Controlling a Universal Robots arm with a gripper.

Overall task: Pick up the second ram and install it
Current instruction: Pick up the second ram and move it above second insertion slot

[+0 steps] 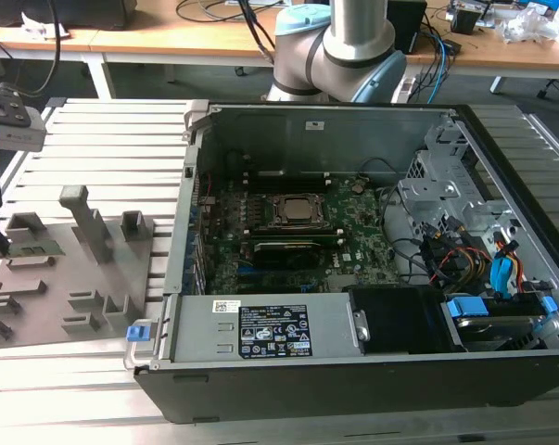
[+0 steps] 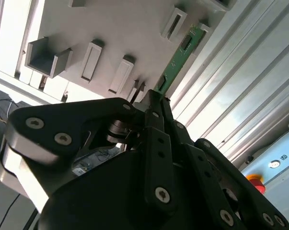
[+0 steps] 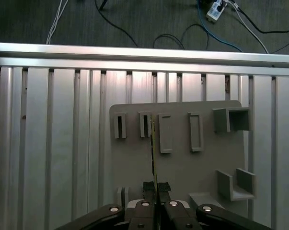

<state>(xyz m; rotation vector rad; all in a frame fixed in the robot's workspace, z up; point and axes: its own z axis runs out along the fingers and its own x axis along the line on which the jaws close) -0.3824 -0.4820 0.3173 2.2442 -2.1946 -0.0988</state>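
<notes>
The gripper (image 3: 156, 186) has its fingers (image 3: 164, 188) drawn in narrow, pinching the near end of the second ram (image 2: 179, 58), a thin green stick that runs straight out ahead of the fingertips. In the first wrist view it is seen edge-on as a slim line between the two pads. In the second wrist view its flat green face shows, with dark chips along it. Its far end lies just beside a slotted holder (image 3: 145, 125) on the grey fixture plate (image 3: 192, 172), and more holders stand to either side. Whether the stick rests on the plate or hangs just clear of it I cannot tell. The plate lies on a ribbed aluminium table (image 3: 48, 143). In the exterior view the open computer case (image 1: 353, 394), with its motherboard (image 1: 358, 232) and CPU socket (image 1: 296, 211), sits well apart from the fingers, toward the exterior view's right.
</notes>
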